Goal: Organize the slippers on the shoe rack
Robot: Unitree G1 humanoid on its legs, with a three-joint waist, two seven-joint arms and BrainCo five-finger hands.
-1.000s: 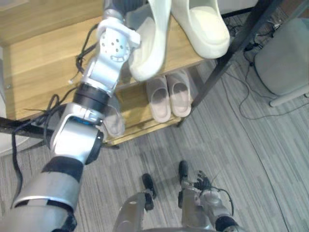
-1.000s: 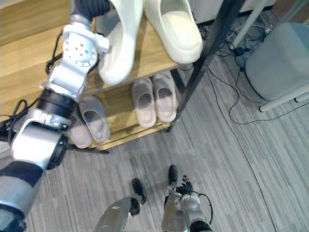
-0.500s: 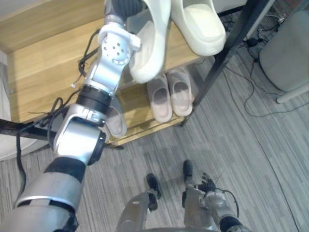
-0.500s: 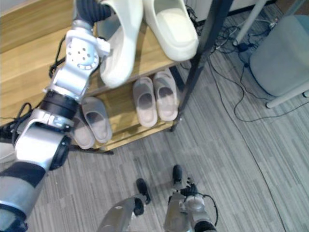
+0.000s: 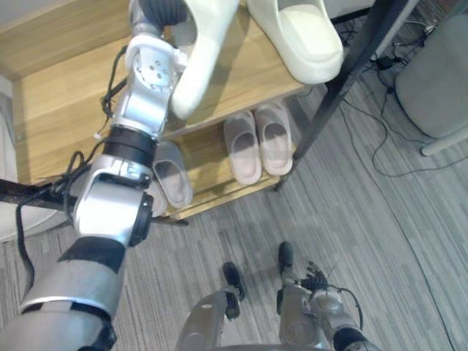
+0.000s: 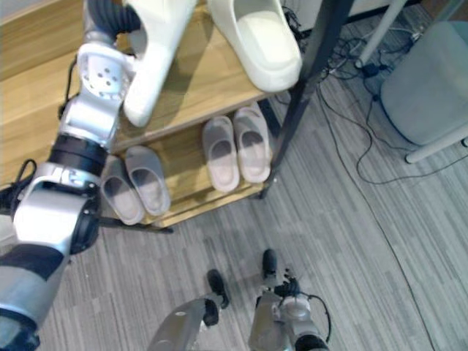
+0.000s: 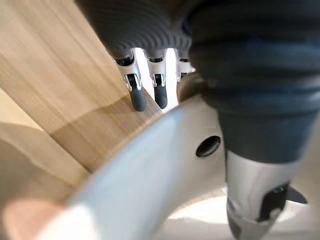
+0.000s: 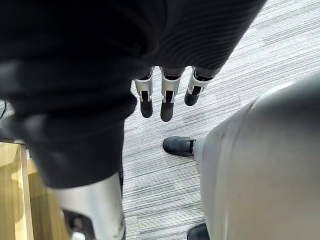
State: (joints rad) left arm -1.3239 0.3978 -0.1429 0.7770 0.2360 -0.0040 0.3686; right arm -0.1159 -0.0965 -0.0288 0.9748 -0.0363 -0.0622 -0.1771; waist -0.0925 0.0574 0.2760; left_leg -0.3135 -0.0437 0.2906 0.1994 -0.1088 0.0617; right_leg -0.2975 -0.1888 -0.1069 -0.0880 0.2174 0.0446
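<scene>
A cream slipper [image 5: 199, 57] lies slanted on the wooden top shelf [image 5: 66, 95] of the shoe rack, its toe near the front edge. My left hand [image 5: 157, 9] is at its heel end. In the left wrist view the fingers [image 7: 136, 95] reach out straight past the slipper's pale side [image 7: 150, 175], and the thumb [image 7: 267, 200] is on the slipper's other side. A second cream slipper [image 5: 300, 36] lies further right on the same shelf. My right hand [image 5: 314, 280] hangs low over the floor, its fingers [image 8: 167, 100] straight and empty.
On the lower shelf are two pairs of grey-pink slippers, one in the middle [image 5: 254, 142] and one to the left [image 5: 167, 175]. A black rack post [image 5: 344, 69] slants down at the right. A grey seat [image 5: 439, 80] and cables [image 5: 380, 139] are on the floor beyond it.
My left arm has moved left and the slanted slipper's toe has swung left with it, away from the other slipper. The left hand's fingers have straightened. The right hand is unchanged.
</scene>
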